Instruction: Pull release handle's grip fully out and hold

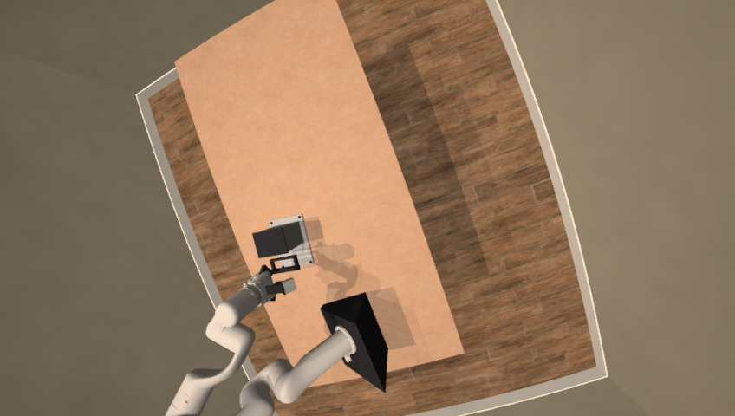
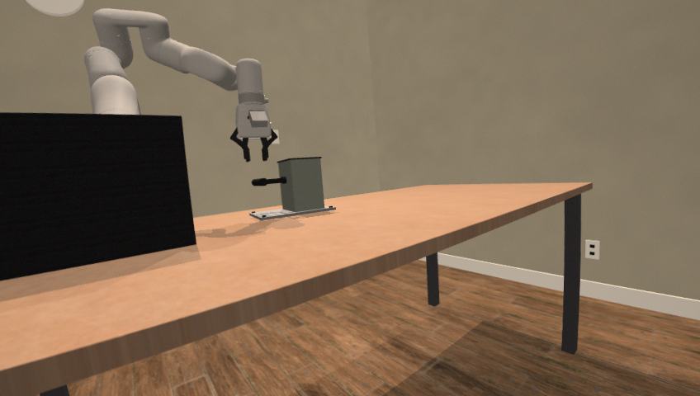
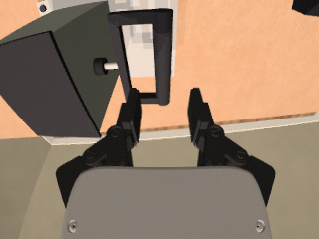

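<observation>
Your gripper (image 3: 165, 110) hangs half apart, empty; grip bar (image 3: 162, 54) lies below toward 12 o'clock, its long axis running 12-to-6, front of the housing (image 3: 63, 74); drop straight.

Arm base (image 2: 112, 97) behind black panel (image 2: 93, 190)

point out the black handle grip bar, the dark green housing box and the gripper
black handle grip bar (image 2: 264, 181), exterior view, its rounded end
dark green housing box (image 2: 301, 186), exterior view, its front face
gripper (image 2: 256, 156), exterior view, midway between open fingertips
</observation>
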You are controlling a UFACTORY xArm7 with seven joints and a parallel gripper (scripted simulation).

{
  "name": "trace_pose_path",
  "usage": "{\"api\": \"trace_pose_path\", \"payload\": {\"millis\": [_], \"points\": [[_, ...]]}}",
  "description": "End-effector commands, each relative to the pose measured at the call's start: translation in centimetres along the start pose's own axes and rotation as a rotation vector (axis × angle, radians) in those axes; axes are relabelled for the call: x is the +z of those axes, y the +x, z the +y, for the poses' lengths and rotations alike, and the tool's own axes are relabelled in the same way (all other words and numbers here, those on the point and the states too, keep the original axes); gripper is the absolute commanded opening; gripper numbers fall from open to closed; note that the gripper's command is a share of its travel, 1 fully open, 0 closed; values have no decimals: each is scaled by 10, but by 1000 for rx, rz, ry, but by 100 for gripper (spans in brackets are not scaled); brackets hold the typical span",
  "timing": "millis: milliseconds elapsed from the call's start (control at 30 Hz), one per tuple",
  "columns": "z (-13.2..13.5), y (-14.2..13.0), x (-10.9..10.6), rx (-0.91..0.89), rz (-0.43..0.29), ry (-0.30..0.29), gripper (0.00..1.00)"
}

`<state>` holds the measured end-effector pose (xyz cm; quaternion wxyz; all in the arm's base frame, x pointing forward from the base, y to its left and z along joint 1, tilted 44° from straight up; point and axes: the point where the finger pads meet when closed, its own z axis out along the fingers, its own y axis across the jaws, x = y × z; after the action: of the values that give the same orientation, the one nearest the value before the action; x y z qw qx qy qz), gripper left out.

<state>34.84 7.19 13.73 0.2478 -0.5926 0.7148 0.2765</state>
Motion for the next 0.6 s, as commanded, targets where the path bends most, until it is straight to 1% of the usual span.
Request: {"api": "trace_pose_path", "payload": {"millis": [0,233,567], "points": [[-1,0,1,0,0,4,50],[-1,0,7,0,0,4,50],[-1,0,21,0,0,4,50]]}}
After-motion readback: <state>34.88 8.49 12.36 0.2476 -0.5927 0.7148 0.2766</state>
